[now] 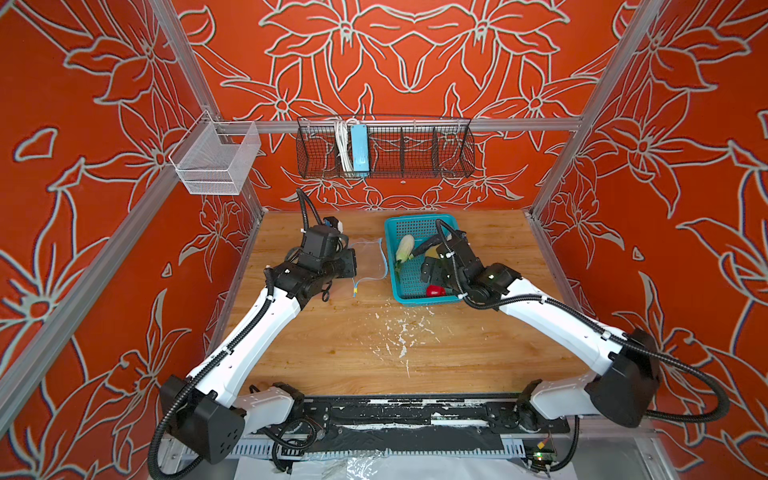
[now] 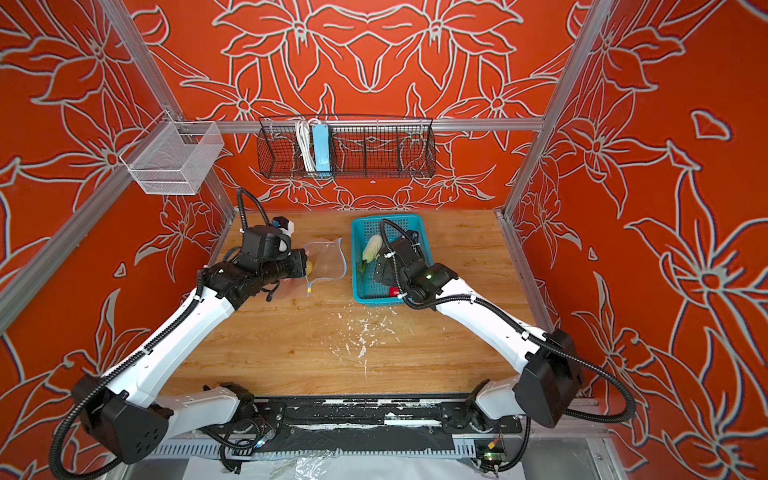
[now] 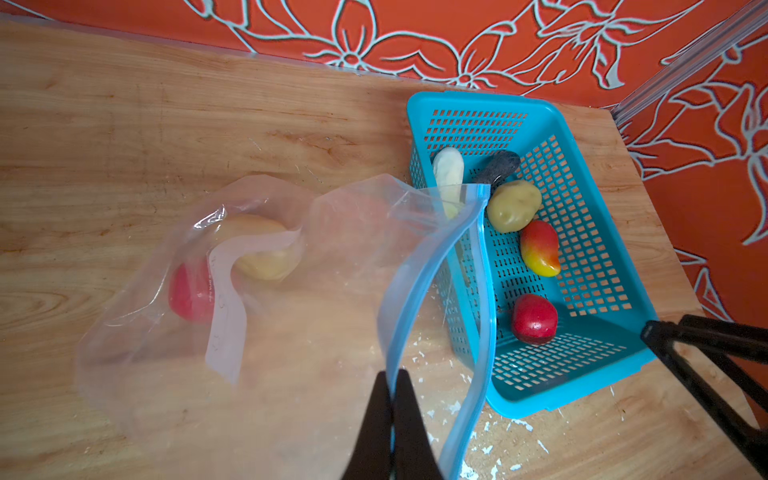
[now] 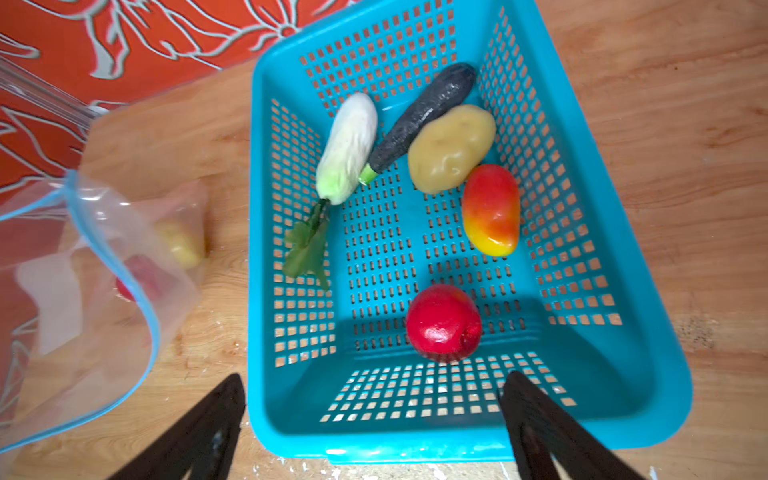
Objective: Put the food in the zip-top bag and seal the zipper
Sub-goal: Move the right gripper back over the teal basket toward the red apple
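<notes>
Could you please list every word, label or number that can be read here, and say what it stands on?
No text can be read.
White label patch on the zip-top bag: faint marks, too blurred to read.
Blue power strip: no legible marking.

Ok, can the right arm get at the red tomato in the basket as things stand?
Probably yes. The right pincer hangs open above the basket, and the tomato lies alone on its floor with nothing over it. The near basket wall sits close, so the pincer might brush it.
</notes>
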Controlling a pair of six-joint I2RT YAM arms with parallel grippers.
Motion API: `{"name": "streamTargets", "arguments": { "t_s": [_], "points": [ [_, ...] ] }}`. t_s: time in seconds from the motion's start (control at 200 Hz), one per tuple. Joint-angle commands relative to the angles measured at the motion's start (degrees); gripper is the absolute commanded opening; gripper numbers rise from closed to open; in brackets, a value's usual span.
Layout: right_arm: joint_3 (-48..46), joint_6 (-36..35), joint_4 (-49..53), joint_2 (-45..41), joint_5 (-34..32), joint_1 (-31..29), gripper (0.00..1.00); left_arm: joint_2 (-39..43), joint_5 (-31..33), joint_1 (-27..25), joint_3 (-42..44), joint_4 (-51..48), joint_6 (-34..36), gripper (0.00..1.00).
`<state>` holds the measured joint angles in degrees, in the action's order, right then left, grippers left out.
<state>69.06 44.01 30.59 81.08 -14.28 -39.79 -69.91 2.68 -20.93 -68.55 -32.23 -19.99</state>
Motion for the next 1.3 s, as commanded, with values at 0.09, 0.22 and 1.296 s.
{"name": "streamTargets", "arguments": {
  "t_s": [0.09, 0.22, 1.296],
  "points": [
    [5.6, -1.9, 7.0, 5.2, 1.6, 0.1, 0.98, 0.5, 1.2, 0.4, 0.2, 0.0, 0.1, 0.0],
    [8.9, -3.3, 10.6, 8.5, 2.2, 0.2, 0.98, 0.9, 0.9, 0.4, 0.2, 0.0, 0.2, 0.0],
    [14.1, -3.9, 17.4, 22.7, 5.7, 4.7, 0.98, 0.5, 2.2, 0.4, 0.4, 0.2, 0.6, 0.0]
  ]
}}
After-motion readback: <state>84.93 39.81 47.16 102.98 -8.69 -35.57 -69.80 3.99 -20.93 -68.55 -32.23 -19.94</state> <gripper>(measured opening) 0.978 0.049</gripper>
